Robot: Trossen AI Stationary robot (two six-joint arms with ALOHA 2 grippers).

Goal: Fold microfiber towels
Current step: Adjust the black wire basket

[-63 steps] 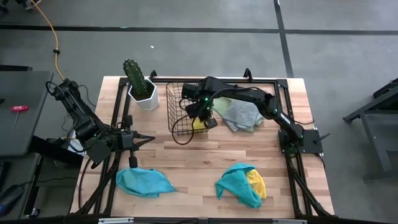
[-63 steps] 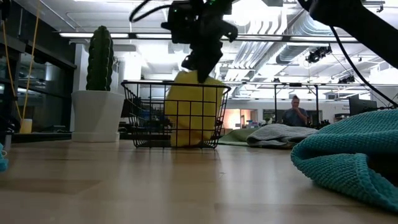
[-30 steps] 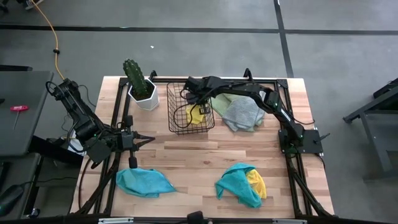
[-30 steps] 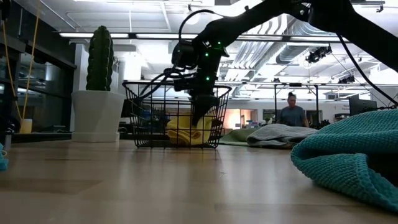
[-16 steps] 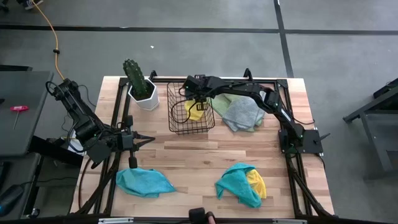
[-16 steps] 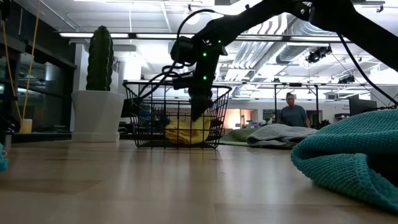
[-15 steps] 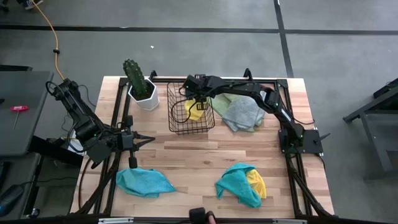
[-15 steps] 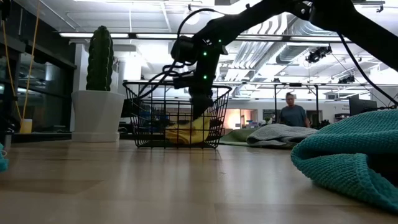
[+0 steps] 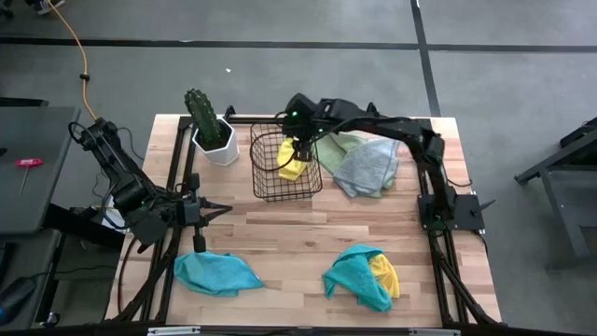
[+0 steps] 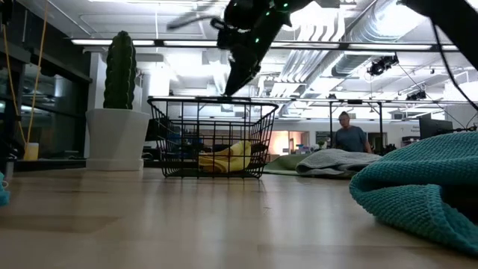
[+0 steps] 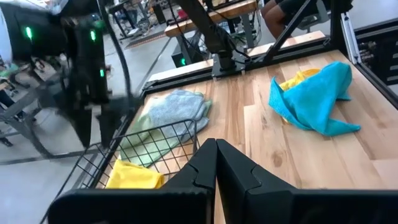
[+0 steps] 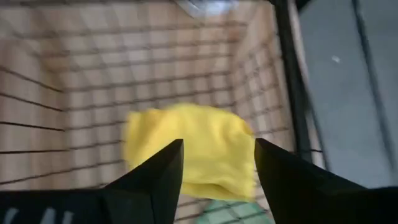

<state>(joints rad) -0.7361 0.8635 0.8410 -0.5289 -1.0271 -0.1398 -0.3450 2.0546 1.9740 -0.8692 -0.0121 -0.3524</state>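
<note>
a folded yellow microfiber towel [image 9: 293,168] lies on the floor of the black wire basket [image 9: 264,187] at the back of the wooden table [image 9: 298,233], with the right gripper [image 9: 300,147] poised above it, fingers partly open and holding nothing. judging by how things lie, 1 towel is folded and put away while the others wait: a crumpled teal-blue towel [image 9: 215,273] near the front edge on the left side, a heap of a second teal-blue towel [image 9: 354,273] over another yellow towel [image 9: 386,276] at front centre, and a grey towel [image 9: 367,170] lying partly over a light green towel [image 9: 340,143] just beside the basket, all unfolded. the left gripper [image 9: 213,210] rests at the table's left side, jaws pressed together and empty. a potted green cactus [image 9: 203,116] stands just beside the basket.
</note>
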